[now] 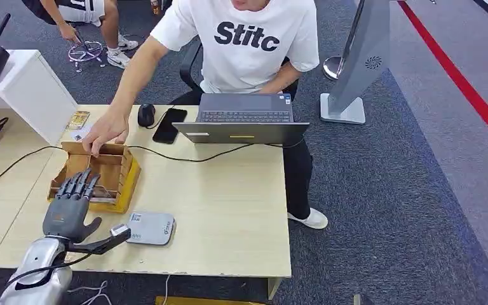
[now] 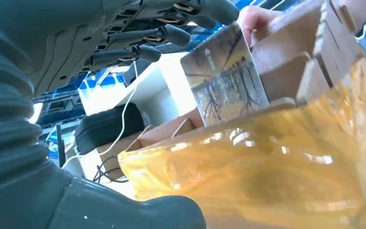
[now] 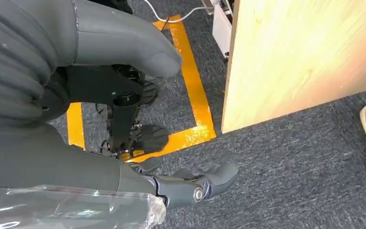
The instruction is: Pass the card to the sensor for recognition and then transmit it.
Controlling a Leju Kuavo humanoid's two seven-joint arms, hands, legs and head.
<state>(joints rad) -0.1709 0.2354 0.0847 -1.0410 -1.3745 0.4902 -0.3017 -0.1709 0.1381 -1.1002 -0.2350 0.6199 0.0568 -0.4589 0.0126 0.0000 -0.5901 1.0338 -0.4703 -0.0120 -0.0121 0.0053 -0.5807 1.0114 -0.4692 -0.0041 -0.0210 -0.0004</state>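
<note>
A pale wooden counter point(image 1: 229, 190) is seen from above. At its nine o'clock a cardboard box point(image 1: 101, 171) is steadied by a person's hand point(image 1: 105, 130). The left hand point(image 1: 70, 203) hovers just in front of the box, fingers point(image 2: 171, 36) spread and released. A printed card point(image 2: 224, 74) stands upright inside. It is judged light, thin, stiff and slick; its exposed upper edge should be pinched. A grey sensor point(image 1: 151, 227) lies at six o'clock. The right hand point(image 3: 124, 95) hangs beside the counter, grasping nothing.

Card and sensor on desk, left side.
Card point(image 2: 224, 76): printed with bare trees, glossy, standing upright on edge in the cardboard box point(image 1: 95, 175) near the desk's left edge. Sensor point(image 1: 149, 227): flat grey pad, rounded corners, lying flat near the front edge, just beside the box.
</note>
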